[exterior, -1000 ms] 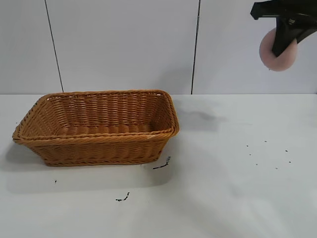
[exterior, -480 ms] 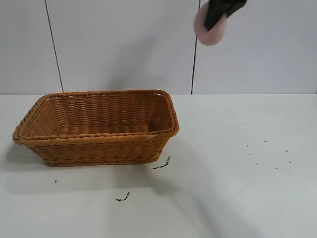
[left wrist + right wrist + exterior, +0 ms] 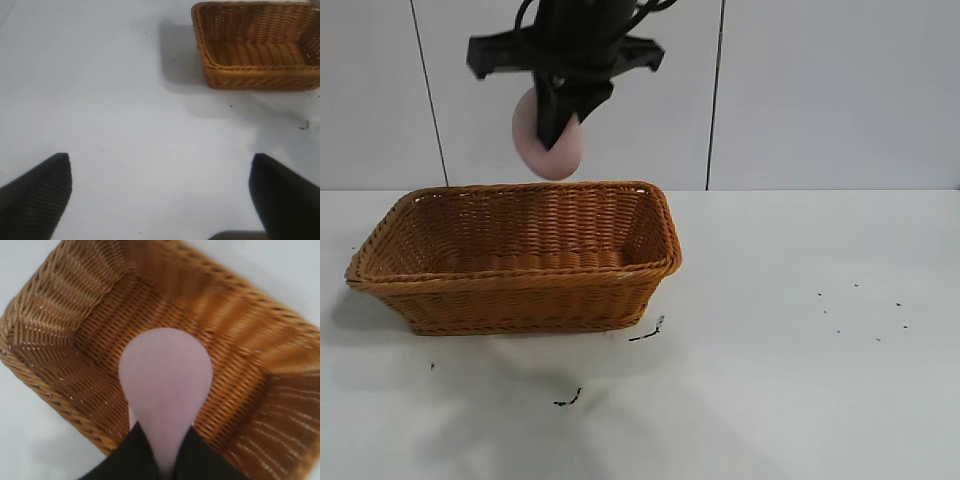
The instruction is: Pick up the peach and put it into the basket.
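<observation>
At the left of the exterior view stands the large rectangular wicker basket [image 3: 515, 255] of orange-brown weave, with flaring sides and a thick braided rim, resting on the white tabletop [image 3: 800, 380]. Its inside looks empty. The left gripper [image 3: 160, 200] hangs over bare tabletop well apart from the basket, its two dark fingers spread wide with nothing between them.

Above the basket's middle, nearer its far wall, hangs the black right gripper [image 3: 558, 135], pinching the small matte dusty-pink rounded peach [image 3: 548, 135] between its fingertips. The peach is in the air, clear of the rim. From the right wrist camera the peach [image 3: 165, 385] sits over the basket's woven floor [image 3: 235, 355].

Further right the tabletop holds only a few dark specks [image 3: 645, 332].

The main risk, as I judge it, lies in the release: dropped from this height, the rounded peach could bounce or roll hard against a wall, and if the gripper lets go too near the far rim it could glance off the braid and land outside.
</observation>
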